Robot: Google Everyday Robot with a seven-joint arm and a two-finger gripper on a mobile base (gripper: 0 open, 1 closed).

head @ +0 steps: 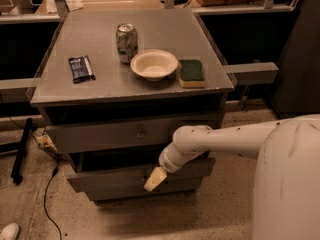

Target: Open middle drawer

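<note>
Middle drawer point(105, 180): long, low grey metal front, medium width, second of three under the worktop, below the widest front and above the narrowest. It sits partly out of the cabinet with a dark gap showing above its top edge. Cream-tipped pincer point(155, 179) on the white arm is near the front's centre, just right of the knob spot.

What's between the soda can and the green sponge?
A white bowl, in the camera view. The end effector is lower, at the middle drawer front.
</note>
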